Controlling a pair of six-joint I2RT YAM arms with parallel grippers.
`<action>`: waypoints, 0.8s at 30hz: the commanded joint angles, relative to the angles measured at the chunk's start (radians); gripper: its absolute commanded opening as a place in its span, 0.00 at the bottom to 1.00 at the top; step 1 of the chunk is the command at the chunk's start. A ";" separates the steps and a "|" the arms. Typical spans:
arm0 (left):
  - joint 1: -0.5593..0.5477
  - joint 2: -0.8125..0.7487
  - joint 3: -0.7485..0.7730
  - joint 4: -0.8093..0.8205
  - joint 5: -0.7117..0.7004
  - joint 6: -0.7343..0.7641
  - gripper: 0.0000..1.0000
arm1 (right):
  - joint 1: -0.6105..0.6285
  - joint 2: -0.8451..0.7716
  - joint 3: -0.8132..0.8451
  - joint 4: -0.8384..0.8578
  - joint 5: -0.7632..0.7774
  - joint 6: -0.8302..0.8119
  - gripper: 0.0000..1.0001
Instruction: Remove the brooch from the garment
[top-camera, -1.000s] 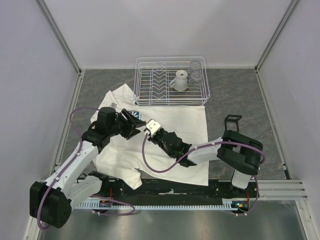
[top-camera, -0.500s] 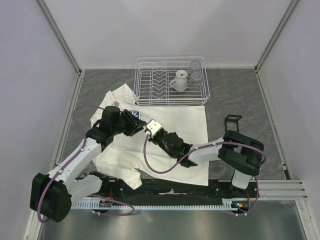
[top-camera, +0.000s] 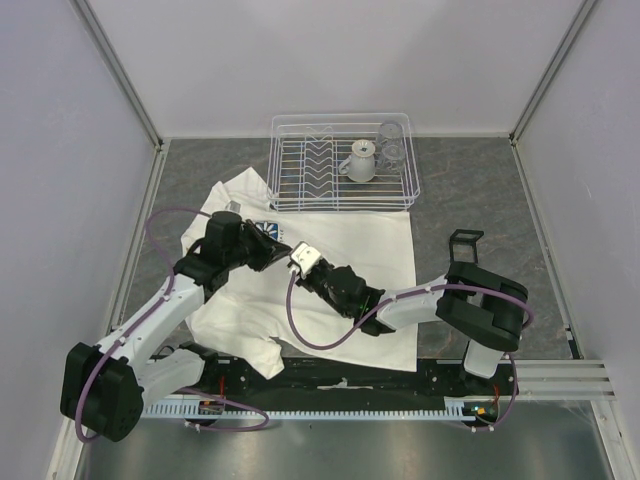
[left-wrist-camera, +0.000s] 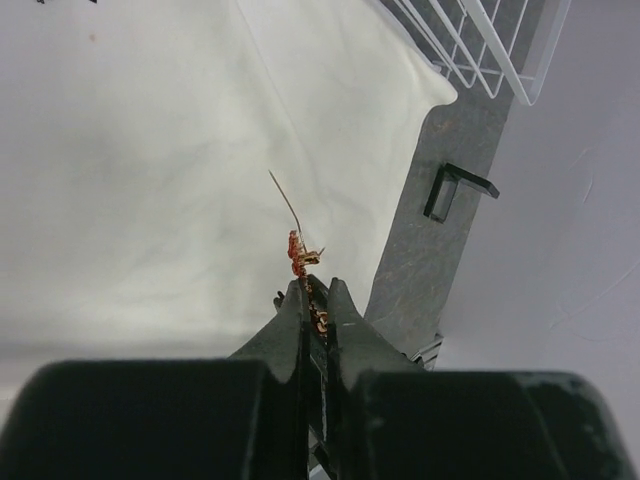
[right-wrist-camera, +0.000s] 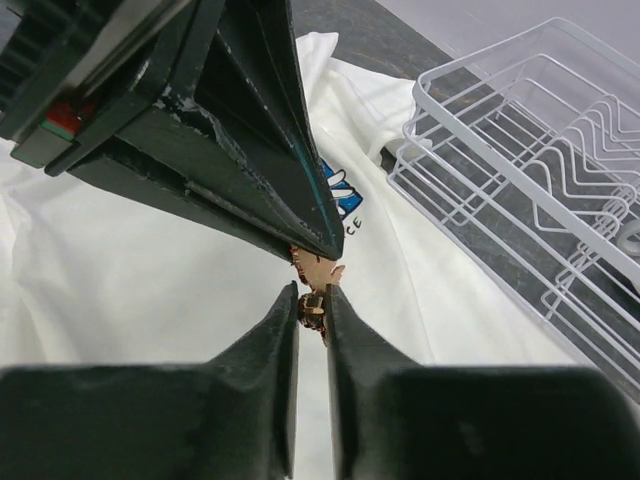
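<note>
Top view: both arms meet over the large white short-sleeved T-shirt (top-camera: 375, 240) on the grey table (top-camera: 470, 190).

Left wrist: the left pincer (left-wrist-camera: 315, 292) is clenched on the tiny orange-red brooch (left-wrist-camera: 297, 250), whose thin pin sticks out bare.

Right wrist: the right pincer (right-wrist-camera: 311, 296) also grasps the brooch, near the square blue logo (right-wrist-camera: 340, 195).
</note>
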 joint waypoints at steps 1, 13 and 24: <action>-0.006 -0.014 0.011 0.036 -0.034 0.121 0.02 | 0.006 -0.027 0.019 0.025 -0.021 0.034 0.29; -0.005 -0.227 -0.006 -0.096 0.142 0.777 0.02 | -0.244 -0.206 0.114 -0.540 -0.493 0.625 0.84; -0.003 -0.271 -0.130 0.188 0.449 0.581 0.02 | -0.364 -0.476 0.008 -0.667 -0.720 0.844 0.88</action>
